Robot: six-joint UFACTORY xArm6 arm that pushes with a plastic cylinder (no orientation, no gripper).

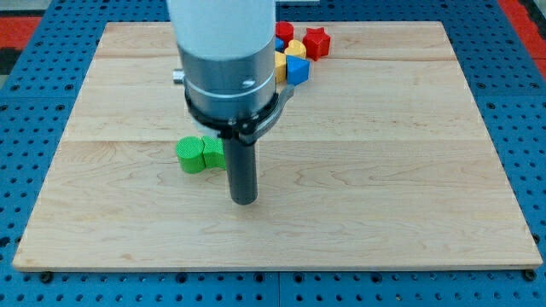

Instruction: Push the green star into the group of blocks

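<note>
The arm is hanging over the middle of the board (409, 170), its rod pointing straight down, and my tip (245, 201) is resting on the wood just to the right of and slightly below two green blocks. There are no fingers on this rig to open or close, only the bare rod.

The nearer piece, the green cylinder (192, 156), is sitting at the left of the pair; touching it on the right is a second green block (215, 153), half hidden behind the rod. That is probably the green star, though its outline is not showing clearly.

The group (296, 53) is waiting near the top of the view, partly masked by the arm: a red star (317, 43), a red block (284, 32), a blue block (297, 70) and yellow pieces (296, 49) huddled together, well apart from the greens.

Here is the worry. The tip is standing on the right side, and the group is lying up and to the right, so a shove from here would be sending the star leftwards, away from its goal. The cylinder touching it is another hazard: any push through the pair is likely to drag both along or make the star spin off sideways. And coming in too hard risks scattering the cluster.
</note>
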